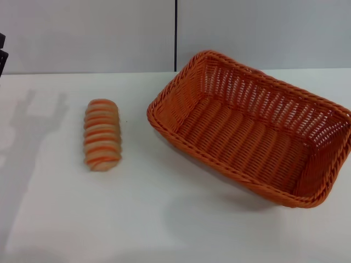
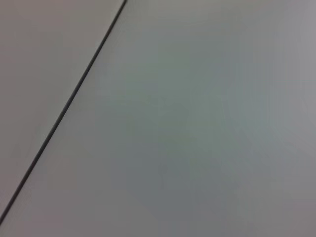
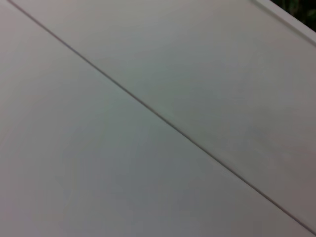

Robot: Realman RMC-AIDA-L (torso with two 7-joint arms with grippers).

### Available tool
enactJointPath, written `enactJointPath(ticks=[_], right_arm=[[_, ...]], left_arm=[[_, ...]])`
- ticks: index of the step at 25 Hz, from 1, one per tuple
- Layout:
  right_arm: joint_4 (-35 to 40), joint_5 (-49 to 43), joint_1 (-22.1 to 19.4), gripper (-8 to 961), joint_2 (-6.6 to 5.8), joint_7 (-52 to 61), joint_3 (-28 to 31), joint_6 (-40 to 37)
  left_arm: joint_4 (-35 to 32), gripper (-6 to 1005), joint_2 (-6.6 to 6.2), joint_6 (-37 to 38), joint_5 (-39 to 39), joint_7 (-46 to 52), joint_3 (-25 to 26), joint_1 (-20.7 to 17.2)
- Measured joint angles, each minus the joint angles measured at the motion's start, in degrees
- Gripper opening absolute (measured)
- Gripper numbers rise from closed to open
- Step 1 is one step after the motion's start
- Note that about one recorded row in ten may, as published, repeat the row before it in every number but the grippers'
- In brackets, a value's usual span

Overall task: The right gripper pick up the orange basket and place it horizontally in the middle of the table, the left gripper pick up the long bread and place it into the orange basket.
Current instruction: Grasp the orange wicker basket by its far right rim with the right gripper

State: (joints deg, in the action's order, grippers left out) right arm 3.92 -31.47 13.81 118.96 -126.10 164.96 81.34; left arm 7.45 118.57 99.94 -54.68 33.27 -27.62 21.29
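Note:
The long bread (image 1: 102,134), a tan loaf with orange-brown stripes, lies on the white table (image 1: 164,224) at the left, its length running away from me. To its right the orange basket (image 1: 263,98) rests askew, its long side running diagonally toward the right edge, with nothing inside it. A dark piece of my left gripper (image 1: 2,55) pokes in at the far left edge, well back from the bread; its shadow falls on the table beside the loaf. The right gripper is out of view. Neither wrist view shows the bread or the basket.
A grey-white wall with a vertical dark seam (image 1: 175,33) stands behind the table. Both wrist views show only wall panels, each crossed by a thin seam (image 2: 64,111) (image 3: 163,118). Bare tabletop stretches in front of the bread and basket.

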Motion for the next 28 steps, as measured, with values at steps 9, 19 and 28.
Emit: enactJointPath(ticks=[9,19,28], right_arm=[[-2.7,-3.1,-1.8,652,-0.20,5.1,-2.7,0.7],[-7.6,-3.3,-3.8,653,-0.33,17.9,-6.7,5.9],[-9.4,-3.1,-3.8,652,-0.43,24.5,-7.8,8.2]], left_arm=[[-0.1,844,-0.08,0.0,0.3,6.7,2.1,-1.1],[-1.5,846,-0.16,-2.3,-0.7,13.7,6.9,-3.5],[-2.2,845,-0.24,-7.7,-0.9,18.0,8.3,-5.2]])
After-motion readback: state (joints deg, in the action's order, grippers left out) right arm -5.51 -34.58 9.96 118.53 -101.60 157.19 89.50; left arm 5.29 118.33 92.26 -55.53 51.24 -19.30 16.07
